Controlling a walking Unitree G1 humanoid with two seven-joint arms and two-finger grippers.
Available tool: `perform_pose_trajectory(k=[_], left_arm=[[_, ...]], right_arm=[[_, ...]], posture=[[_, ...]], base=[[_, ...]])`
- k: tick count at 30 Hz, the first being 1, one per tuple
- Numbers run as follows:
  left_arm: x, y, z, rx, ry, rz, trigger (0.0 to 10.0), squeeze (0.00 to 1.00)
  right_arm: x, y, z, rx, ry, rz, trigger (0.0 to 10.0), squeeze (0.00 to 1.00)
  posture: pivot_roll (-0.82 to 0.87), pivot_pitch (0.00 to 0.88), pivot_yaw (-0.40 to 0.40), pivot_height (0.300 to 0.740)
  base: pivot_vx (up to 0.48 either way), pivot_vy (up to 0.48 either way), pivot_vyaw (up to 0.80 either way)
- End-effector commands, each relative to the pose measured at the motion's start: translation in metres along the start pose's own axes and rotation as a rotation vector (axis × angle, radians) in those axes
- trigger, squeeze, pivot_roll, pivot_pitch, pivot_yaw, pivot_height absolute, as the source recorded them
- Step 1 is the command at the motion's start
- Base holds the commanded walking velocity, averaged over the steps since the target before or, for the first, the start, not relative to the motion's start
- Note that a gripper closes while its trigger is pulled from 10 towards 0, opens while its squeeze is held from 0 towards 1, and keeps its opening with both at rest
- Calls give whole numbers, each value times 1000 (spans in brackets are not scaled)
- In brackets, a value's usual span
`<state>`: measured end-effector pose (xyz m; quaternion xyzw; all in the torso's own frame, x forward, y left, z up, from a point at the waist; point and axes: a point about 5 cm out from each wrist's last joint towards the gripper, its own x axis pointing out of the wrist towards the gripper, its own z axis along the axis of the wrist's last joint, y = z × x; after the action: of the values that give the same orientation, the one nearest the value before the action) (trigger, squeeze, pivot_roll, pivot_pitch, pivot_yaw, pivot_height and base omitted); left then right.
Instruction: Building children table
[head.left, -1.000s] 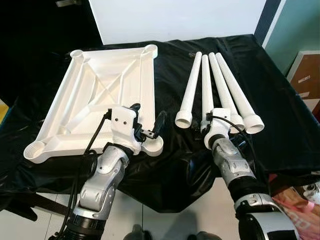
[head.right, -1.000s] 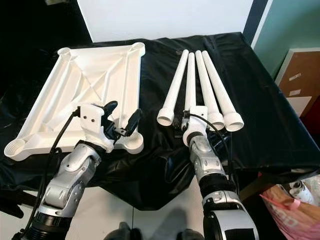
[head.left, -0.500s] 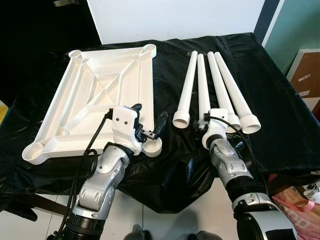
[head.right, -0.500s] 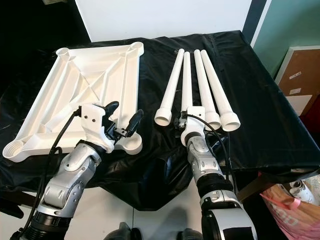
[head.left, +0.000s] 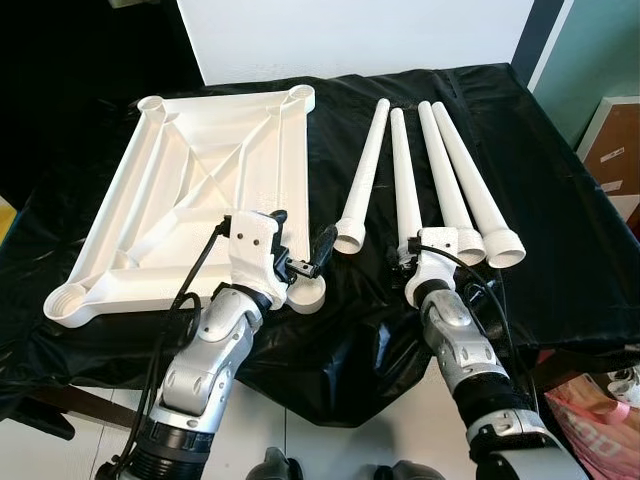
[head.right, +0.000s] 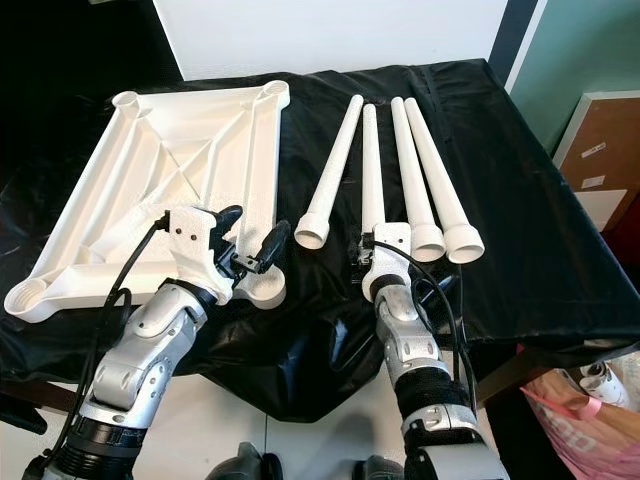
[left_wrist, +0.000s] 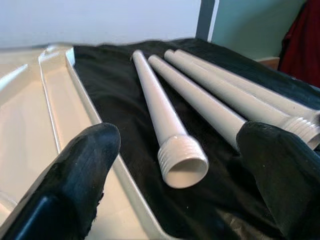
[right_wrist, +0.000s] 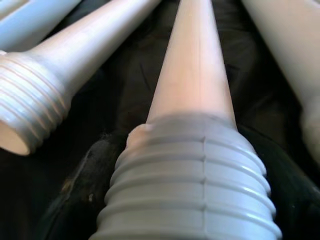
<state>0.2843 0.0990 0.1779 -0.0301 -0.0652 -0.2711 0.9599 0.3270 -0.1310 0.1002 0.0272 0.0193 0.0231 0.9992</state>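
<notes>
Since 1 s ago the leftmost leg (head.left: 362, 172) had swung its threaded end twd the tabletop (head.left: 200, 190), splaying from the other 3. Right gripper (head.left: 420, 262) was at the 2nd leg (head.left: 403, 180); right wrist view showed its fingers (right_wrist: 82, 192) round the thread, prob. gripping. Left gripper (head.left: 300, 245) hung wide over the tabletop's near corner on the black-draped surface (head.left: 560, 270); left wrist view showed the loose leg's open end.

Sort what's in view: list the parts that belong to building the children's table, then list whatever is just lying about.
For the job:
- white tabletop, lying underside up
- four white legs: the leftmost leg, the second leg at the right hand, and the two right legs
- left hand, open at the tabletop's near corner

Lying about:
- black cloth
- cardboard box
- pink bag
</notes>
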Motion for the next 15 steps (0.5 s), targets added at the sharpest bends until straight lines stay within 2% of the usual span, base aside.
perform_pose_trajectory(k=[1,4,8,9,10,11,12,14,15], left_arm=[[5,1,-4,-59,34,-91,10000,0],[11,4,1,-107,16,-111,10000,0],[12,4,3,-124,7,-123,10000,0],[16,6,5,-156,1,-137,10000,753],[16,6,5,-156,1,-137,10000,753],[21,7,8,-196,-10,-158,10000,1000],[26,7,12,-242,-23,-193,10000,1000],[26,7,12,-242,-23,-193,10000,1000],[32,6,15,-291,-28,-223,10000,1000]], right_arm=[[-10,-7,5,9,-56,-17,10000,0],[-20,-12,13,4,-123,-21,10000,0],[-22,-13,15,4,-137,-20,10000,0],[-27,-13,18,2,-169,-12,10000,0],[-27,-13,18,2,-169,-12,10000,0],[-33,-12,23,2,-211,0,10000,0],[-39,-11,27,3,-252,17,10000,0],[-39,-11,27,3,-252,17,10000,0],[-45,-9,31,4,-286,34,10000,0]], posture=[[0,105,46,740],[-9,106,52,740],[-9,106,52,740],[-16,106,58,740],[-16,106,58,740],[-23,105,66,740],[-29,107,72,740],[-29,107,72,740],[-34,107,79,740]], base=[[0,0,0],[0,0,0],[0,0,0],[0,0,0],[0,0,0],[0,0,0],[0,0,0],[0,0,0],[0,0,0]])
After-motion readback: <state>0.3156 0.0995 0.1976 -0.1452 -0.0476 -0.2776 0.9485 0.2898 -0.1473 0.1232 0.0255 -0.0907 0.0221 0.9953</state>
